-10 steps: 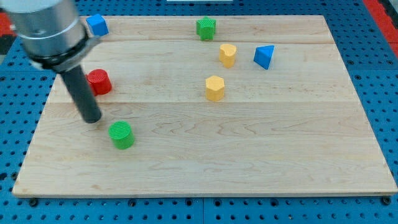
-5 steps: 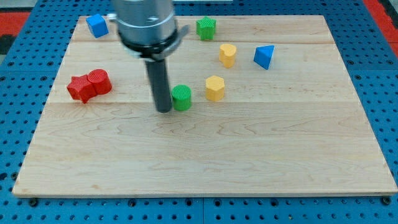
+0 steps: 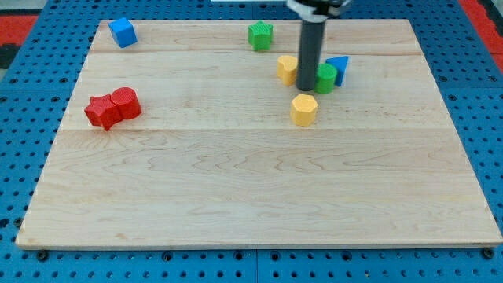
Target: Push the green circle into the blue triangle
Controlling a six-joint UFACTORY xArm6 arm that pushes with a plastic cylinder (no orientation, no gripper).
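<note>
The green circle [image 3: 326,79] sits in the upper right part of the wooden board, touching the blue triangle [image 3: 340,67] just to its upper right. My tip [image 3: 306,86] stands against the green circle's left side. The rod rises straight up from there and hides part of a yellow block [image 3: 286,68] to its left.
A yellow hexagonal block [image 3: 304,109] lies just below my tip. A green block [image 3: 261,35] sits at the view's top centre, a blue block [image 3: 122,32] at the top left. Two red blocks [image 3: 112,108] touch each other at the left. The board's edge [image 3: 259,242] runs along the bottom.
My tip has swept from the left across the board to the upper right, pushing the green circle up to the blue triangle. The lower yellow block has shifted right.
</note>
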